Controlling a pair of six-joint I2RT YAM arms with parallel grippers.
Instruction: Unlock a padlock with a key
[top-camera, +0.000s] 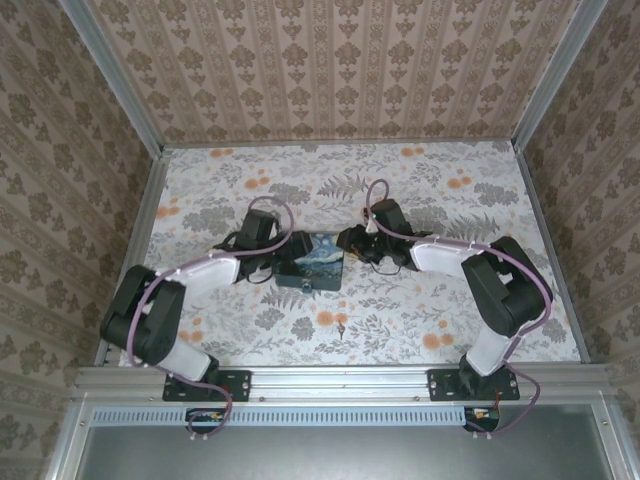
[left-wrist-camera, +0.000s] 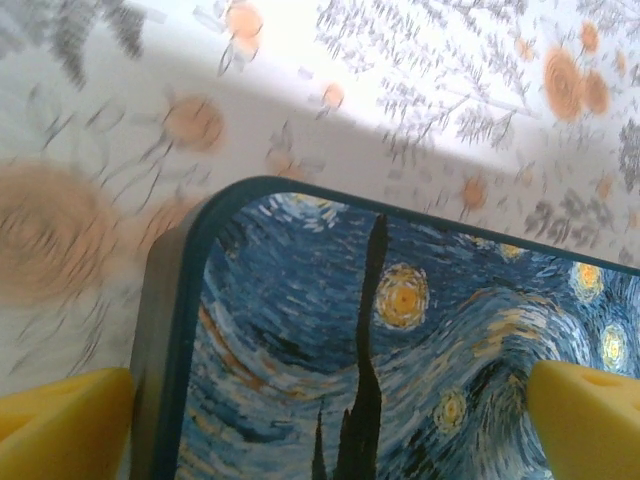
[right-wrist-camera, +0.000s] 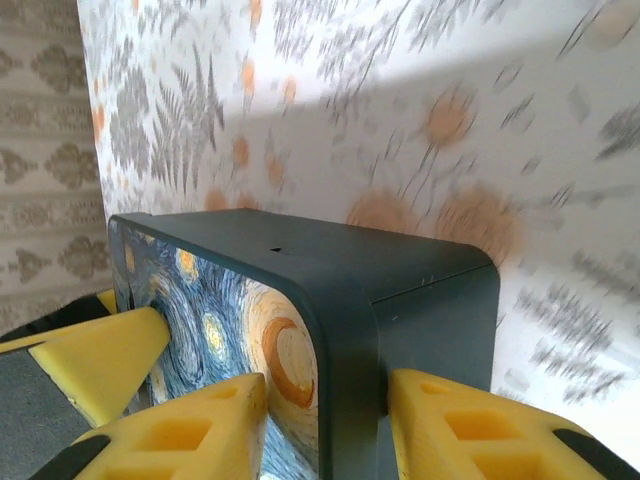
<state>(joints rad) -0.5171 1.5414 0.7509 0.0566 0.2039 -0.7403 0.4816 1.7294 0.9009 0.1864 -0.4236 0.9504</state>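
The key (top-camera: 341, 326) is lying on the table (top-camera: 260, 325) toward its near edge, about midway along it and well apart from both grippers. It is too small to make out more than a dark sliver.

Farther in, at the middle of the table, the blue painted box (top-camera: 311, 258) is sitting. A tiny dark bit at its near wall is looking like the padlock (top-camera: 303, 290), though I cannot tell for sure.

The left gripper (left-wrist-camera: 330, 380) is reaching in at the box's left side with its yellow fingers (left-wrist-camera: 65, 425) spread as wide as they go. One is hanging just outside the box's dark rim and the other over the painted lid, and they are gripping nothing.

The right gripper (right-wrist-camera: 328, 385) is coming at the box's right side with its fingers (right-wrist-camera: 200, 430) drawn in about the rounded edge. One pad is lying against the painted face and the other against the dark side wall, and both appear to be touching.
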